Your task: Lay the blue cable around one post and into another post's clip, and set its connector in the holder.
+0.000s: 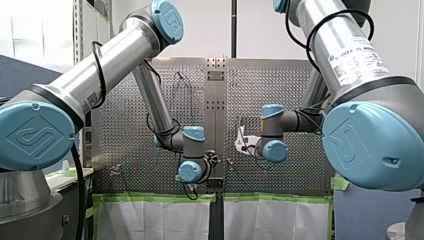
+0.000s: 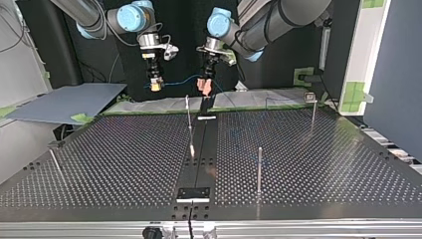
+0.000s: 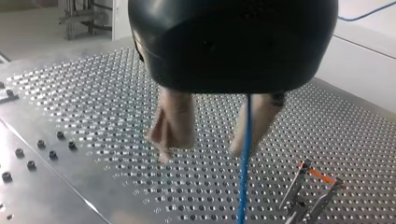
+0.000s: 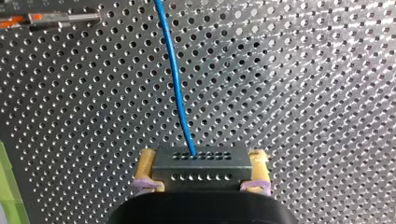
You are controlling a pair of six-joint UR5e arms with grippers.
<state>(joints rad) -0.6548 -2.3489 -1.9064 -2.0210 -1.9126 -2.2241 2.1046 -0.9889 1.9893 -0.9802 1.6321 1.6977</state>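
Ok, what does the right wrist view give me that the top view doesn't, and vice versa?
Right wrist only: the connector clamped by my right gripper between its yellow pads, with the blue cable leaving its row of holes, and an orange-clipped post seen close.
Top only: my left gripper, the cable strung between the two grippers, and all four posts standing upright.
Both: my right gripper, the blue cable and the perforated table.

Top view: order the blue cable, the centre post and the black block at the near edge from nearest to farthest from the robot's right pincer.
1. Blue cable: alongside, toward the view's right.
2. Centre post: mid-table.
3. Black block: table's near edge.
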